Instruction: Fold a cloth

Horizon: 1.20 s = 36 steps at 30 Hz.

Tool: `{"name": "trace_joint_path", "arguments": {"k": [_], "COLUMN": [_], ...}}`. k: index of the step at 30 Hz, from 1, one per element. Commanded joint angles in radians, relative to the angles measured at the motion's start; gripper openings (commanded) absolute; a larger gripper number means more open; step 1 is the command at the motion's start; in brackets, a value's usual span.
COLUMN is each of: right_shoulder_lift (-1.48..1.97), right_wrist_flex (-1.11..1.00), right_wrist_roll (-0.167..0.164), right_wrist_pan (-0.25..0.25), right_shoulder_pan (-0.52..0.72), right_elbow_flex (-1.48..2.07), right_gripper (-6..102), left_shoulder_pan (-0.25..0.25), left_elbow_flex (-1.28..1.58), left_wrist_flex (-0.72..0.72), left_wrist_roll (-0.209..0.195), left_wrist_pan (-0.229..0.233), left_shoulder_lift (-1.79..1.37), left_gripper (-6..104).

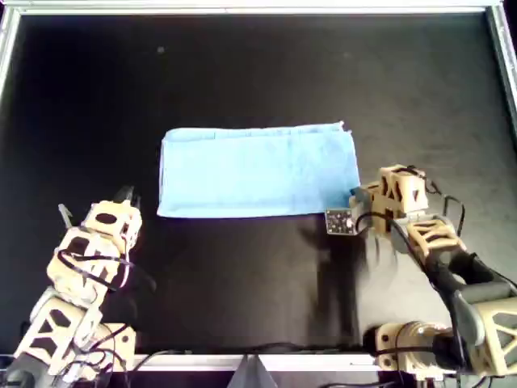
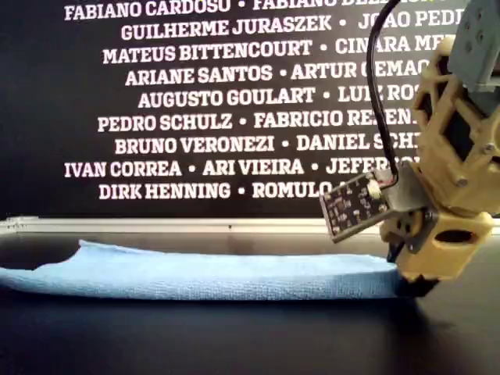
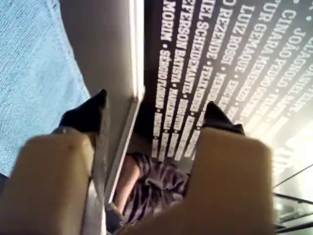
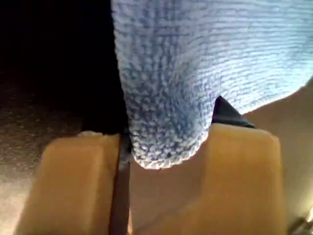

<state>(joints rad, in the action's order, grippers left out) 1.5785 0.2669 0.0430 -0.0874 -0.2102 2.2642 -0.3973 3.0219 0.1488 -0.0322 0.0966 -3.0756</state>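
The light blue cloth (image 1: 258, 171) lies flat in the middle of the black table as a wide rectangle, doubled over. In the exterior view the cloth (image 2: 195, 273) is a low strip on the table. My right gripper (image 1: 355, 199) is down at the cloth's near right corner in the overhead view. In the right wrist view that corner of the cloth (image 4: 205, 58) sits between the spread fingers of the right gripper (image 4: 171, 122). My left gripper (image 1: 95, 204) stands open at the overhead view's lower left, short of the cloth, with nothing between its fingers (image 3: 98, 105).
A metal rim (image 1: 258, 8) frames the black table. A small circuit board (image 2: 355, 205) sticks out from the right gripper's side. Behind the table a dark wall with white names (image 2: 195, 98) fills the exterior view.
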Motion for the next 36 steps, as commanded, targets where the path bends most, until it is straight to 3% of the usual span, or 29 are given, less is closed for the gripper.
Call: {"name": "trace_joint_path", "arguments": {"k": [1, 8, 18, 22, 36], "right_shoulder_lift": [0.008, 0.006, 0.008, 0.008, 0.173], "right_wrist_flex": [-0.029, -0.029, -0.031, -0.034, -0.032], "right_wrist_roll": [0.006, 0.006, 0.006, 0.0, -0.012], "right_wrist_pan": [-0.011, -0.011, -0.011, -0.009, 0.008], "right_shoulder_pan": [-0.003, -0.005, -0.003, -0.003, -0.003], "right_elbow_flex": [-0.08, -0.078, -0.08, -0.08, -0.081], "right_gripper": [67, 64, 16, 3, -1], "left_shoulder_pan": [0.003, 0.003, 0.003, 0.003, 0.003], "left_elbow_flex": [-0.009, -0.009, -0.009, -0.009, -0.009], "left_wrist_flex": [-0.006, -0.006, -0.006, -0.006, -0.006], "left_wrist_roll": [0.003, 0.003, 0.003, 0.003, 0.003], "left_wrist_pan": [0.005, 0.005, 0.005, 0.005, 0.005], "left_shoulder_lift": [-0.02, -0.02, -0.02, -0.02, -0.018], "left_gripper": [68, 68, 68, 68, 68]}}
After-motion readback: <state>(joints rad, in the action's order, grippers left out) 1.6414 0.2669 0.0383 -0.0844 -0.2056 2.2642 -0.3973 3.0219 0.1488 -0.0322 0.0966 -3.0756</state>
